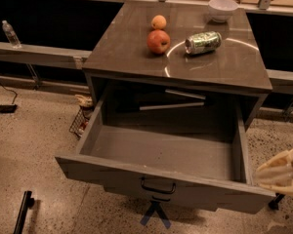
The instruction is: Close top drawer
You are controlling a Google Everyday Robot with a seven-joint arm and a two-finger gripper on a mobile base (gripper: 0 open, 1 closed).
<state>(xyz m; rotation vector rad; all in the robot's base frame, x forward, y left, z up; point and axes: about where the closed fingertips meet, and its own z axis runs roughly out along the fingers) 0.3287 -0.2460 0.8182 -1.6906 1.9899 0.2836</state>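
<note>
The top drawer [161,152] of the grey cabinet is pulled far out toward me and has long silver and black things lying at the back inside. Its front panel [112,177] carries a small black centre handle [157,186]. My gripper [282,173], cream-coloured, is at the right edge of the view, just right of the drawer's front right corner and low, near the height of the front panel. It does not touch the drawer.
The cabinet top [234,57] holds a red apple [157,41], an orange [158,22], a green can on its side [203,42] and a white bowl [222,9]. A water bottle [10,34] stands on a ledge at the left. A wire basket [80,121] sits beside the cabinet.
</note>
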